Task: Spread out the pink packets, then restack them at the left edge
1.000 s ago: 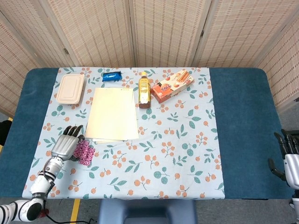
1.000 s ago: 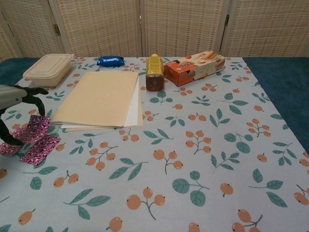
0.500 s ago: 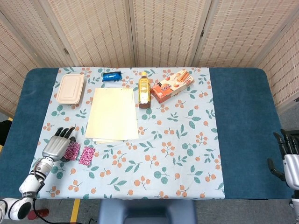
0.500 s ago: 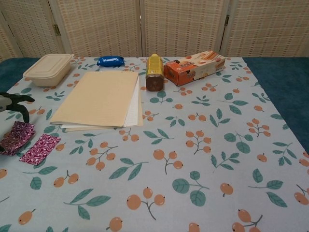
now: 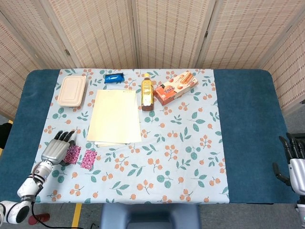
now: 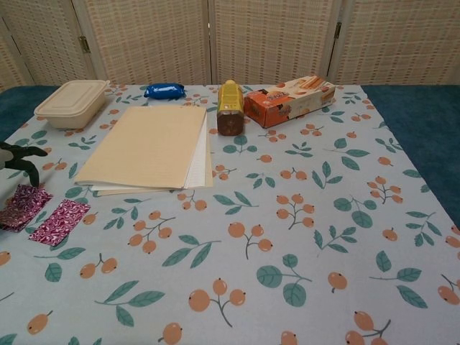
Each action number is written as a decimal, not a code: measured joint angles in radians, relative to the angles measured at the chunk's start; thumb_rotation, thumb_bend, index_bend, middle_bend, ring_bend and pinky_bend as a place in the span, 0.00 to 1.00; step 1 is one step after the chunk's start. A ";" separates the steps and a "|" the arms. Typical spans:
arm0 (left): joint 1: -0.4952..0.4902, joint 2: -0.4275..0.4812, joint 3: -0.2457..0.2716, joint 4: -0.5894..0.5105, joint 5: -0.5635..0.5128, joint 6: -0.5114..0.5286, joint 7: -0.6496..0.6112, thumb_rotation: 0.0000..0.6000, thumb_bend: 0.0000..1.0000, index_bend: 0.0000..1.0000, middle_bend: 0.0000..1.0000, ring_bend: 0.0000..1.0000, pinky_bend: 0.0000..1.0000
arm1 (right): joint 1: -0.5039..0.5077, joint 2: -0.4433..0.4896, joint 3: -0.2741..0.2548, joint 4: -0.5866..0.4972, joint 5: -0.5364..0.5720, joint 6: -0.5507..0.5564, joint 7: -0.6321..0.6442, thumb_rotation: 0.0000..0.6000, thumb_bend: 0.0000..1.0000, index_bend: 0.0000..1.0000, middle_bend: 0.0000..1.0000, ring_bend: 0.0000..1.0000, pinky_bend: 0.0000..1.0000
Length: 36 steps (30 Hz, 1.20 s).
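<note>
- Head view: your left hand [image 5: 56,150] lies flat near the table's front-left corner, fingers apart and pointing toward the far edge, resting against the left of two pink patterned foil packets [image 5: 73,154]. It clamps nothing that I can see. The second pink packet [image 5: 88,159] lies just beside the first, apart from it.
- Head view: your right hand [image 5: 294,160] hangs off the table's right edge, fingers apart and empty.
- Chest view: only the dark fingertips [image 6: 20,157] of your left hand show at the left border, above the left packet [image 6: 24,206]; the other packet [image 6: 60,221] lies nearer the cream paper stack [image 6: 149,146].
- Risk: both packets lie flat on the floral tablecloth [image 6: 302,215]. Pressing down to slide one could bunch the cloth or push the packet off the left edge.
</note>
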<state>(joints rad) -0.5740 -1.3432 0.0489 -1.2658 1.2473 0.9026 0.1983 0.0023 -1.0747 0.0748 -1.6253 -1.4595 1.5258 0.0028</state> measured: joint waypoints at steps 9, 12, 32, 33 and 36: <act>0.008 0.006 -0.010 0.013 0.006 -0.017 -0.011 1.00 0.13 0.34 0.00 0.00 0.00 | 0.000 -0.002 0.000 0.001 0.000 0.000 0.000 1.00 0.45 0.01 0.01 0.00 0.00; 0.011 0.005 -0.012 0.016 0.007 -0.022 -0.015 1.00 0.13 0.34 0.00 0.00 0.00 | -0.001 -0.002 0.000 0.001 0.000 0.001 0.000 1.00 0.45 0.01 0.01 0.00 0.00; 0.016 0.007 -0.032 -0.012 0.002 -0.032 0.028 1.00 0.13 0.32 0.00 0.00 0.00 | -0.006 -0.003 0.001 0.006 0.000 0.007 0.007 1.00 0.45 0.01 0.01 0.00 0.00; 0.016 0.007 -0.034 -0.012 -0.001 -0.033 0.030 1.00 0.13 0.32 0.00 0.00 0.00 | -0.007 -0.003 0.001 0.006 0.000 0.008 0.007 1.00 0.45 0.01 0.01 0.00 0.00; 0.017 0.007 -0.038 -0.013 -0.007 -0.036 0.033 1.00 0.13 0.31 0.00 0.00 0.00 | -0.008 -0.002 0.001 0.006 0.002 0.008 0.008 1.00 0.45 0.01 0.01 0.00 0.00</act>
<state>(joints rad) -0.5573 -1.3363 0.0112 -1.2791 1.2403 0.8662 0.2317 -0.0054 -1.0767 0.0762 -1.6195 -1.4575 1.5339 0.0111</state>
